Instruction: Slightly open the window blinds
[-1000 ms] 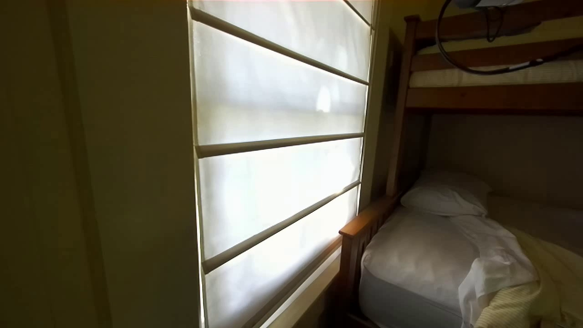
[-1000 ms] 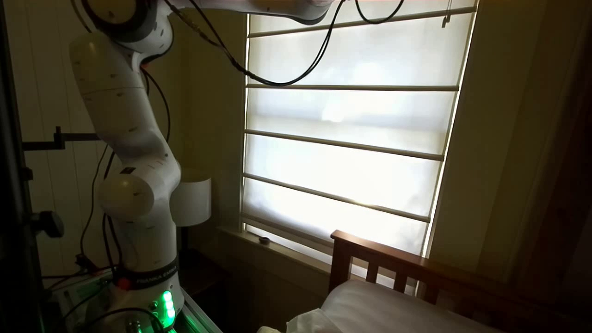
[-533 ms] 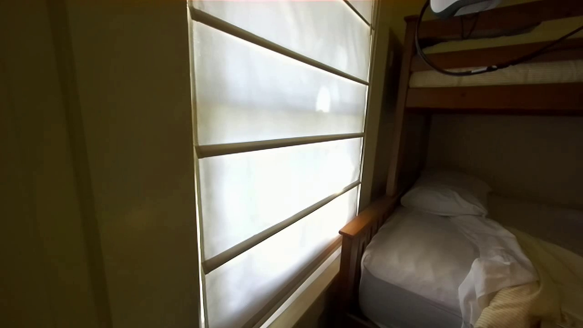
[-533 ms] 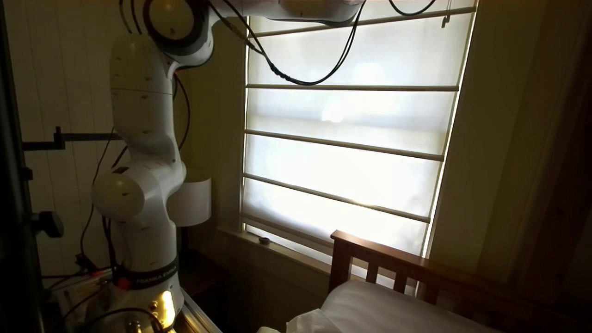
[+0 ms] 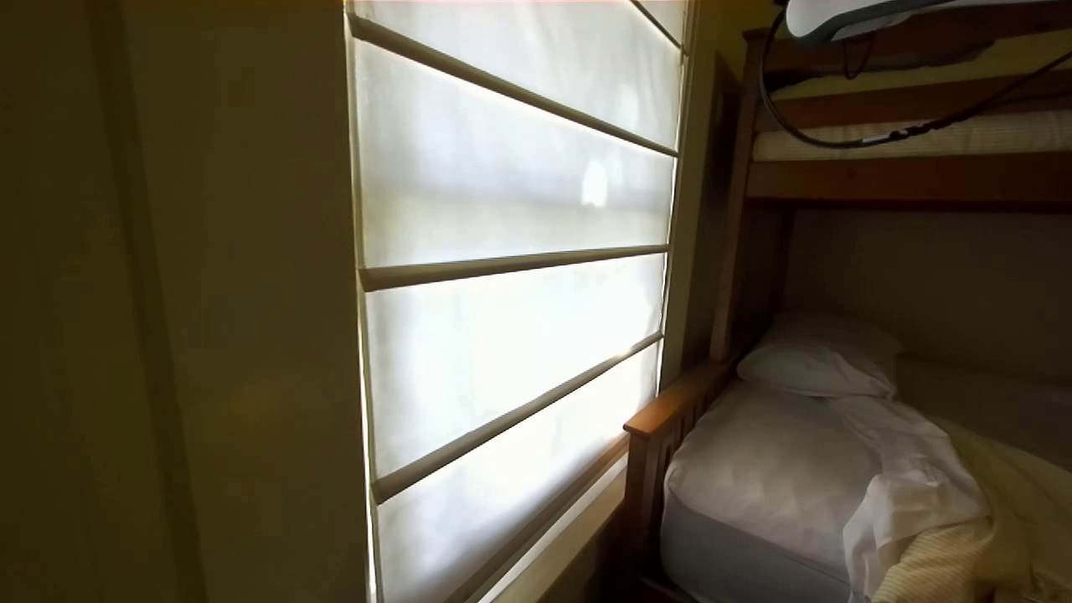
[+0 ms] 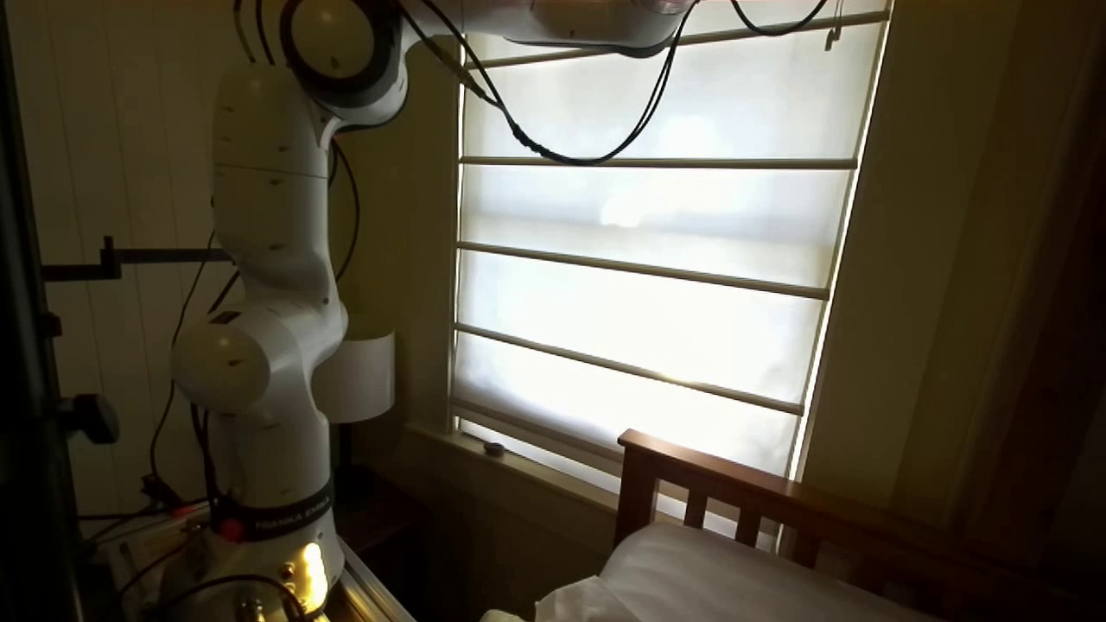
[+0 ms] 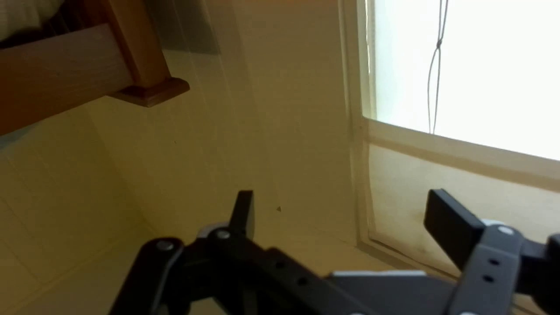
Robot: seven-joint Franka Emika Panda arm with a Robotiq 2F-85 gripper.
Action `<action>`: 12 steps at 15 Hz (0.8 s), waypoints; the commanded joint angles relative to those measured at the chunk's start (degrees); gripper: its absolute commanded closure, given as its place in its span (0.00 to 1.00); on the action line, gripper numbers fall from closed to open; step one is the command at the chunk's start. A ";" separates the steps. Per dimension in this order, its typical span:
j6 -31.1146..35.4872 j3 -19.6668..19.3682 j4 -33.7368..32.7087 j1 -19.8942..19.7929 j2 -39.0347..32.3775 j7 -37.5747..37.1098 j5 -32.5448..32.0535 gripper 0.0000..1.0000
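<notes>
The window blinds, a cream-white translucent shade with horizontal bars, show backlit and lowered in both exterior views [image 5: 519, 201] [image 6: 639, 203]. A narrow bright gap shows under their bottom edge. They also fill the right of the wrist view [image 7: 415, 175], which seems upside down. A thin looped cord [image 7: 439, 43] with a knot lies against them there; a cord end [image 6: 832, 39] hangs at the top right in an exterior view. My gripper [image 7: 341, 205] is open and empty. Its right finger [image 7: 453, 229] overlaps the shade in the picture; contact does not show. Both exterior views leave the gripper out.
The arm [image 6: 579, 24] reaches along the top across the window, with a black cable [image 6: 570, 160] sagging below it. A wooden bunk bed [image 5: 758, 100] stands beside the window; its post [image 7: 140, 48] shows in the wrist view. A lamp [image 6: 359, 380] stands behind the arm.
The arm has moved to the right in an exterior view, mostly in the first half second, and its cable with it. The base light went from green to yellow. The blinds have not moved.
</notes>
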State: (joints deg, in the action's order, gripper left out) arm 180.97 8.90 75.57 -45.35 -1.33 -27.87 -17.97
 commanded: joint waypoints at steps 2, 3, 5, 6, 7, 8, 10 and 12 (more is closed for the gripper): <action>-4.69 -1.18 -6.45 2.69 -6.33 -10.28 -11.36 0.00; -6.26 -1.53 -9.16 3.88 -8.30 -12.39 -14.26 0.00; -9.25 -3.22 -15.32 7.01 -12.02 -16.80 -20.85 0.00; -10.30 -3.70 -17.59 8.54 -13.48 -18.00 -22.85 0.00; -11.67 -4.37 -20.20 10.05 -14.99 -19.10 -24.42 0.00; -12.82 -4.90 -22.77 11.26 -16.42 -19.64 -25.37 0.00; -15.18 -6.13 -27.80 13.69 -19.32 -20.75 -26.64 0.00; -20.49 -6.61 -32.73 14.96 -22.13 -20.59 -25.35 0.00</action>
State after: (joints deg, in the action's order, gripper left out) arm 166.63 3.94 54.16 -32.85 -17.07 -46.31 -42.05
